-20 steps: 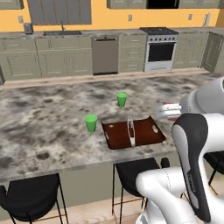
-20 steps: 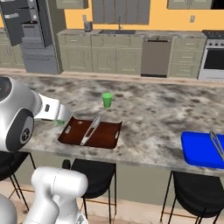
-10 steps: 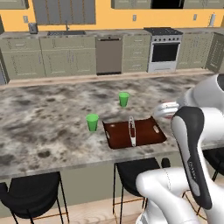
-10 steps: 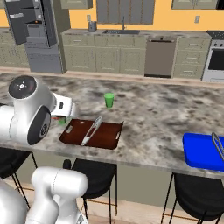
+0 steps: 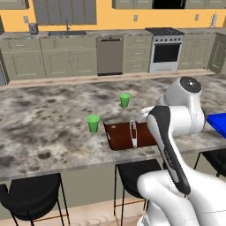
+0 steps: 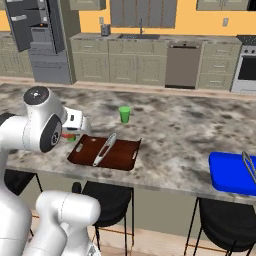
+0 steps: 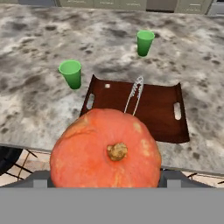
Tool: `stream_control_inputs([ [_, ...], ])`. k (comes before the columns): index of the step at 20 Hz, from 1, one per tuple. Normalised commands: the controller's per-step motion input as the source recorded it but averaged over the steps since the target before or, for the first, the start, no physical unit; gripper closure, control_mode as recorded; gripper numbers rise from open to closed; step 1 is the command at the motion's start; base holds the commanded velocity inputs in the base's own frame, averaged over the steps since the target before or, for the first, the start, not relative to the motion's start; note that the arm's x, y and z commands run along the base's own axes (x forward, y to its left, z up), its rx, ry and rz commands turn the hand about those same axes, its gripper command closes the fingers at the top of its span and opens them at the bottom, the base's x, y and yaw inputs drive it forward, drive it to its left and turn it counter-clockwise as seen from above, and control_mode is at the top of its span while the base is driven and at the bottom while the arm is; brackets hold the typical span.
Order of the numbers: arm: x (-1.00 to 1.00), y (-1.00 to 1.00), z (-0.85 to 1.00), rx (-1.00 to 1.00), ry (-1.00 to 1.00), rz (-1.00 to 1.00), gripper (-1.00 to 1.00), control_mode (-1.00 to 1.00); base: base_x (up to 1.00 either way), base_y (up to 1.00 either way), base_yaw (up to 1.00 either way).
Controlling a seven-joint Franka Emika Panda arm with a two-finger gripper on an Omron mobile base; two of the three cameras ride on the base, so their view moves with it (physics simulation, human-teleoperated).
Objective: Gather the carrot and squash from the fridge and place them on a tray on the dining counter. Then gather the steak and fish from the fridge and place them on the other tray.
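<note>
I am on the first half of the job, carrying the squash (image 7: 106, 150) to the dining desk (image 5: 44, 119). In the hand view the orange squash sits at six o'clock, right in front of the camera, and my tool has its jaws spread wide around it; the fingertips themselves are hidden behind it, so I judge the grip from how the squash rides with the hand.

Beyond it, toward twelve o'clock, lies the brown tray (image 7: 155, 114) with a pair of metal tongs (image 7: 134, 94) across it. One green cup (image 7: 71, 73) stands just off the tray's ten o'clock corner, a second green cup (image 7: 145, 42) further back at one o'clock. The blue tray (image 6: 231, 172) is well apart, at three o'clock in the right base view.

I see no carrot on the brown tray, so that item seems outstanding.

My next move, as I read it, is to carry the squash forward over the brown tray, lower it onto a bare part clear of the tongs, then let go gently since it may roll.

Compared with a second ago, the base views have slid sideways, so the base has driven, and the arm has swung in closer to the tray.
</note>
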Motion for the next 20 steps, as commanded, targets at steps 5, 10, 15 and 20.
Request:
stream_control_inputs([
  [5, 0.22, 0.1, -0.25, -0.03, 0.04, 0.0, 1.0, -1.0, 0.0, 0.0, 0.0],
  [10, 0.29, 0.14, -0.39, 0.0, 0.08, 0.0, 1.0, -1.0, 0.0, 0.0, 0.0],
  [15, 0.42, 0.14, -0.43, 0.0, 0.07, 0.0, 1.0, -1.0, 0.0, 0.0, 0.0],
  [20, 0.41, 0.02, -0.45, 0.0, 0.06, 0.0, 1.0, -1.0, 0.0, 0.0, 0.0],
])
